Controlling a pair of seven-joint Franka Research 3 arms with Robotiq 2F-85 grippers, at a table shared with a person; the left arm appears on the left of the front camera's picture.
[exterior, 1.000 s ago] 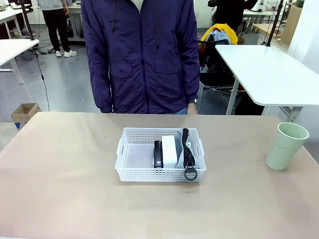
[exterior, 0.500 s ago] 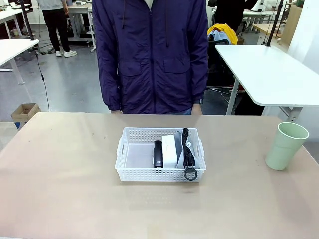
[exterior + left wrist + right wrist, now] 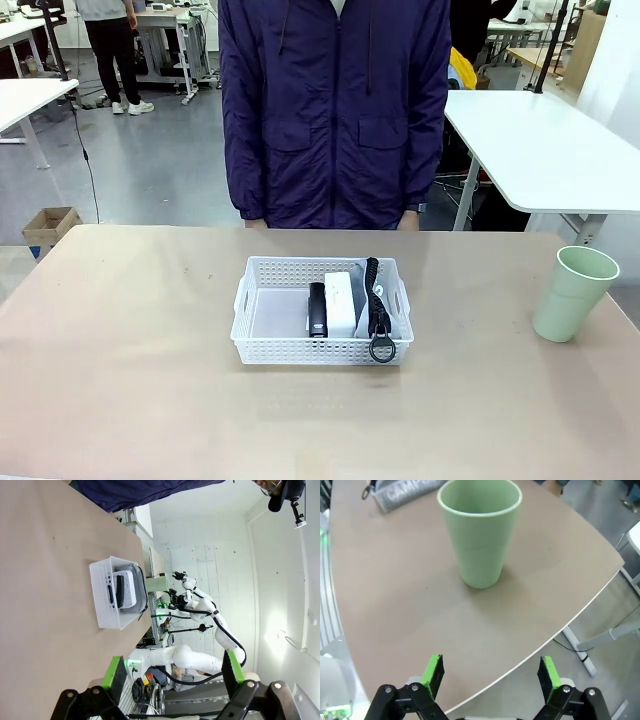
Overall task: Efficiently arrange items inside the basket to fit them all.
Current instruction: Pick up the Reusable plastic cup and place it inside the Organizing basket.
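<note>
Cup (image 3: pixel 575 292) stands on the desk (image 3: pixel 130 390), well right of the basket (image 3: pixel 262 340) — stapler (image 3: pixel 317 309), box (image 3: pixel 339 303), pouch (image 3: pixel 392 322) already inside. Both claws spread, empty. Bring your right claw (image 3: pixel 490 672) level, pinch mid-wall, then use the free left bay.

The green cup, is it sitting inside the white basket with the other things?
No, the pale green cup stands upright on the bare table well to the right of the white basket, apart from it.
</note>
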